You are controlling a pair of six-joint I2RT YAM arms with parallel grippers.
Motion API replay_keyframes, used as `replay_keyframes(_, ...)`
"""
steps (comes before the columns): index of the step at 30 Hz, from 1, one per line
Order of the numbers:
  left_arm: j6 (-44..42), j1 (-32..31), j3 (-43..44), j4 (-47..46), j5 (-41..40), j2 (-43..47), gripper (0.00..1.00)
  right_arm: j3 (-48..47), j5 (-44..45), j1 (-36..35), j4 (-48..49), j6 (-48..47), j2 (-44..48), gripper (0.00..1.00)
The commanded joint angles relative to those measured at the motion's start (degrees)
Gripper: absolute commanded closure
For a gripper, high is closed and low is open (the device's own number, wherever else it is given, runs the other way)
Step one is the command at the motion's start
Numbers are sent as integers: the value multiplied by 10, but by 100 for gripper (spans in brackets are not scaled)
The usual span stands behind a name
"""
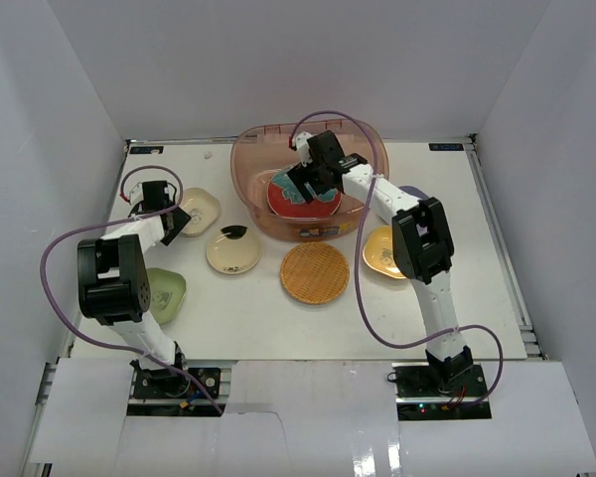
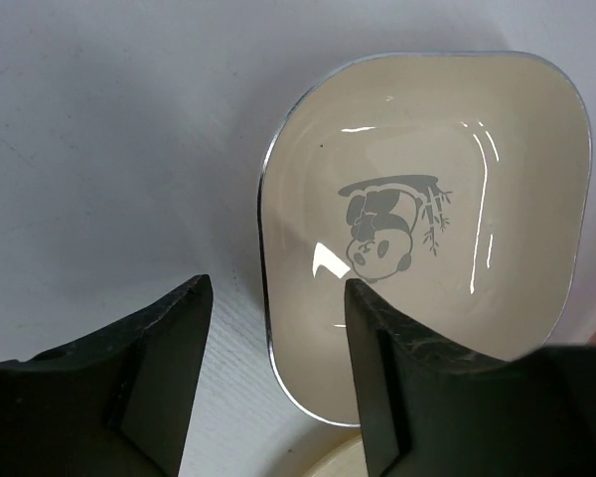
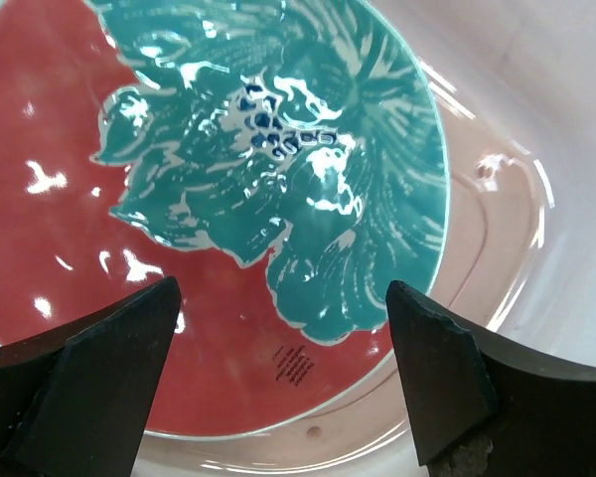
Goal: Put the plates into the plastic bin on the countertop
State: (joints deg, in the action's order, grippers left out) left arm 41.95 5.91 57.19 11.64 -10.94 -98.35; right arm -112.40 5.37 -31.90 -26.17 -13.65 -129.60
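Observation:
The plastic bin (image 1: 246, 149) stands at the back centre of the countertop (image 1: 457, 298). The red plate with teal flower (image 1: 303, 202) lies inside it. My right gripper (image 1: 298, 185) hangs open just above that plate (image 3: 179, 258), holding nothing; in the right wrist view the gripper (image 3: 278, 328) spans the plate's near edge. My left gripper (image 1: 178, 216) is open at the squarish cream plate (image 1: 201, 211). In the left wrist view the gripper (image 2: 273, 328) straddles the panda plate's (image 2: 427, 219) edge, with one finger above the plate and the other over the table. No teal plate shows; a purple plate shows partly behind the right arm.
A cream round plate (image 1: 233, 250), an orange woven plate (image 1: 315, 272), a yellow plate (image 1: 379, 253) partly behind the right arm and a green plate (image 1: 166, 293) beside the left arm lie on the countertop. White walls enclose three sides.

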Motion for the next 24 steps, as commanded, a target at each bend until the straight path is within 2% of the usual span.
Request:
replay_keyframes(1, -10, 4, 27, -14, -6, 6, 39, 2, 41, 2, 62, -12, 63, 9)
replay_keyframes(3, -11, 4, 31, -19, -4, -1, 43, 3, 13, 3, 88, 12, 96, 7)
replay_keyframes(4, -12, 4, 31, -20, -3, -5, 47, 9, 10, 3, 101, 24, 110, 1)
replay_keyframes(5, -12, 4, 35, -20, -3, -9, 50, 25, 10, 3, 115, 50, 144, 5)
replay_keyframes(6, -13, 4, 36, -19, -4, -12, 52, 35, 13, 6, 129, 65, 162, 15)
replay_keyframes(7, -14, 3, 38, -19, -5, -19, 55, 45, 20, 10, 150, 79, 180, 36)
replay_keyframes(9, -16, 3, 41, -19, -6, -25, 72, 82, 27, 29, 165, 122, 238, 56)
replay_keyframes(10, -17, 4, 42, -19, -8, -26, 78, 100, 33, 39, 179, 133, 259, 70)
replay_keyframes(11, -19, 4, 44, -17, -10, -28, 91, 120, 33, 52, 185, 156, 301, 73)
replay_keyframes(13, -21, 5, 48, -17, -12, -26, 100, 200, 39, 101, 198, 208, 345, 75)
replay_keyframes(14, -23, 5, 49, -16, -12, -19, 100, 232, 42, 140, 211, 222, 386, 75)
replay_keyframes(16, -24, 5, 49, -17, -12, -3, 100, 336, 46, 187, 224, 278, 426, 68)
replay_keyframes(17, -21, 5, 49, -19, -12, 25, 100, 374, 43, 234, 242, 295, 460, 61)
replay_keyframes(18, -19, 5, 41, -24, -13, 44, 100, 442, 49, 255, 252, 322, 473, 44)
replay_keyframes(20, -17, 5, 31, -49, -16, 89, 100, 491, 55, 310, 266, 337, 493, 29)
replay_keyframes(22, -19, 4, 21, -69, -19, 161, 100, 541, 65, 350, 274, 348, 496, 21)
replay_keyframes(24, -18, 4, 20, -93, -16, 224, 100, 560, 68, 363, 287, 350, 489, 20)
